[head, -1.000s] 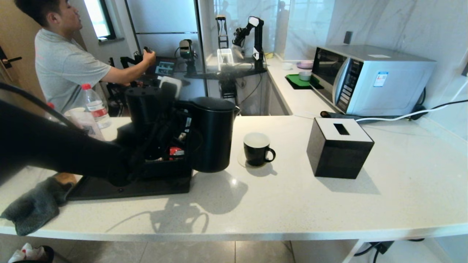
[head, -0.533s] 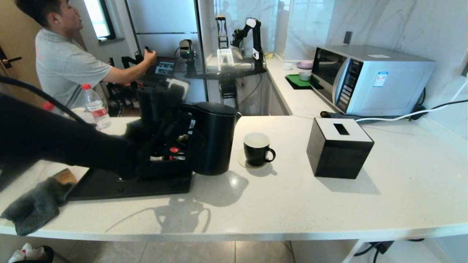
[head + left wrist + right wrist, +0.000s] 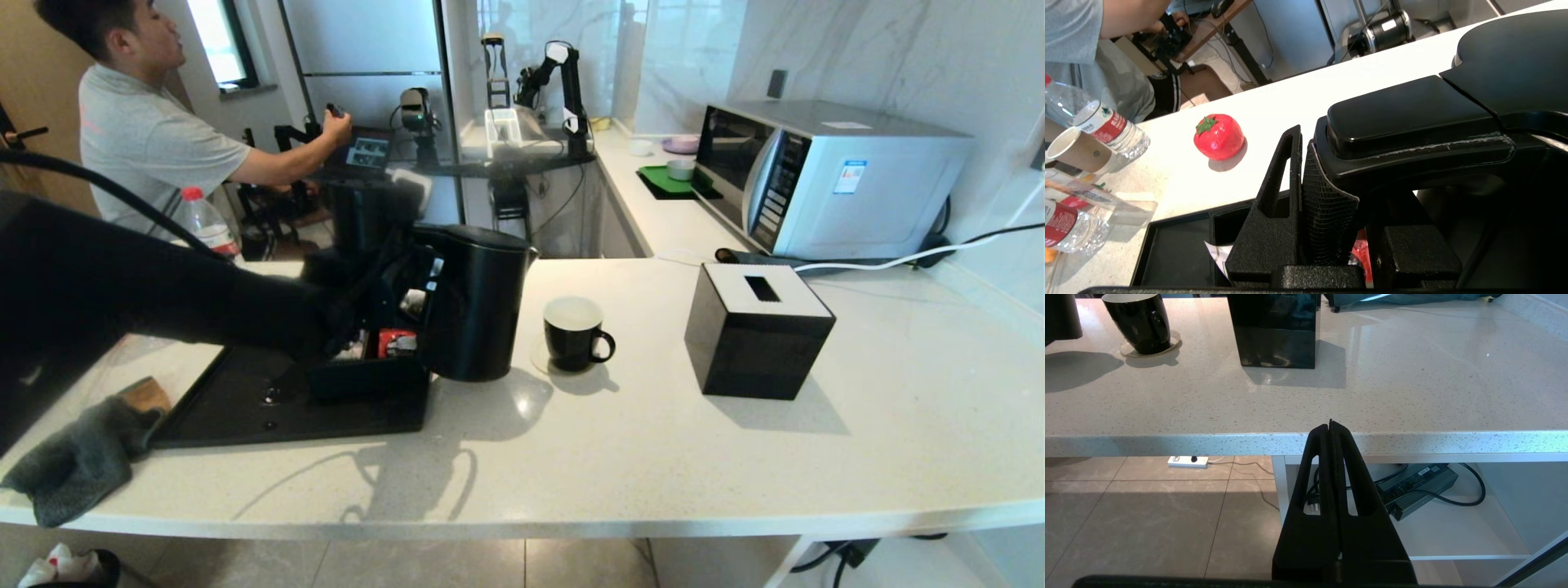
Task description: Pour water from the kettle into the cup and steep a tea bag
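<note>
The matte black kettle (image 3: 478, 306) hangs just above the counter, a little left of the cup, and leans slightly toward it. My left gripper (image 3: 408, 286) is shut on its loop handle (image 3: 1404, 114), with one ribbed pad (image 3: 1323, 204) pressed against the handle's side. The black cup (image 3: 574, 333) with a white inside stands on a round coaster, its handle to the right; it also shows in the right wrist view (image 3: 1141, 320). My right gripper (image 3: 1330, 424) is shut and empty, parked at the counter's front edge. I cannot see the tea bag.
A black tray (image 3: 245, 408) holds an organiser with red and white sachets (image 3: 384, 343) left of the kettle. Right of the cup stands a black tissue box (image 3: 755, 331), with a microwave (image 3: 824, 175) at the back. A grey cloth (image 3: 73, 461), water bottle (image 3: 208, 224) and red toy fruit (image 3: 1218, 136) lie left.
My left arm has moved a little and its wrist has turned slightly. The kettle stays held beside the cup, shifted slightly. The right arm has not moved.
</note>
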